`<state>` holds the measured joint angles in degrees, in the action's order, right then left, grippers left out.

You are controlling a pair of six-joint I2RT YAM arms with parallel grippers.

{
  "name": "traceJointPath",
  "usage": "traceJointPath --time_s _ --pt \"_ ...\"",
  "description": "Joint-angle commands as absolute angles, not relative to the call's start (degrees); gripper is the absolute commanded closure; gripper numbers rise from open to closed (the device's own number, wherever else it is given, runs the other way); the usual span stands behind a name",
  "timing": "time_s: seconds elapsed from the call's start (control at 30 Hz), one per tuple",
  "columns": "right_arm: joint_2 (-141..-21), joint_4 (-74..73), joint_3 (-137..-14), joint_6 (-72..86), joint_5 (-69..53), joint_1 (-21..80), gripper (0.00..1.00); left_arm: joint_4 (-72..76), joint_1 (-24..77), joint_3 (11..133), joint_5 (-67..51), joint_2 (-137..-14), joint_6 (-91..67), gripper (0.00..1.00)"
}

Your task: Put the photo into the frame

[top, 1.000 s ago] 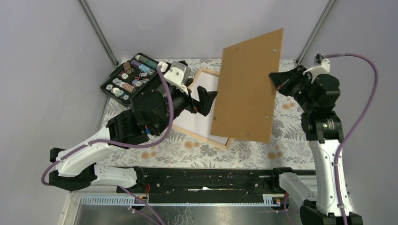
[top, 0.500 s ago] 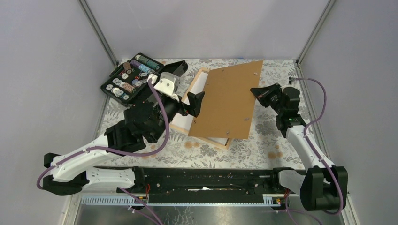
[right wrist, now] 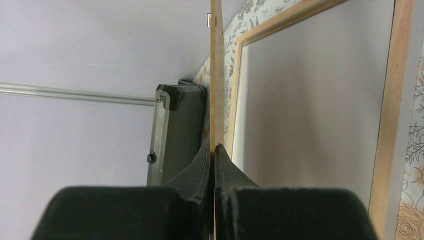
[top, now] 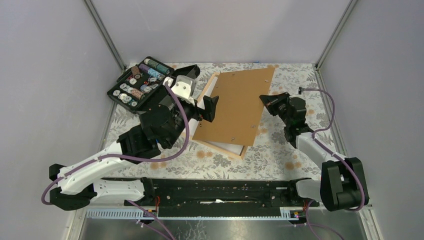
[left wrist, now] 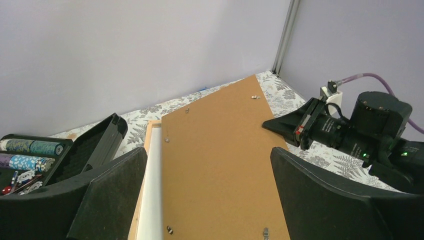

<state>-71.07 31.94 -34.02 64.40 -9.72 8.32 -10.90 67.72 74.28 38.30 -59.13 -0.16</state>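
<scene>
Backing board (top: 235, 107) covers most of the frame (top: 208, 87). From above, only its rail toward the desk's left edge and its near corner show, but the right wrist view shows a white sheet underneath. Left wrist view: left claw fingers (left wrist: 112, 200) cut off at bottom, black case (left wrist: 30, 150) cut off at left.

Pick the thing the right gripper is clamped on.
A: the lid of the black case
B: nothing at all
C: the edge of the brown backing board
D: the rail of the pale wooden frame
C: in the right wrist view, the right gripper is closed tight on the thin edge of the brown backing board.
</scene>
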Motion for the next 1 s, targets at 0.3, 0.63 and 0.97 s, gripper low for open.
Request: traceJointPath --time_s 0.3,0.63,0.97 --pt "-78.96 52.30 -33.02 69.24 2.92 16.18 1.00 -9.46 65.12 74.15 34.68 -58.71 -3.70 0.01" --pt "-84.66 58.01 -30.96 71.36 8.94 19.21 1.00 -9.68 64.01 73.98 33.17 -59.39 -4.22 0.01" --pt "-90.21 61.77 -30.54 74.20 10.59 19.38 1.00 -9.96 63.00 73.89 31.36 -59.81 -5.17 0.01"
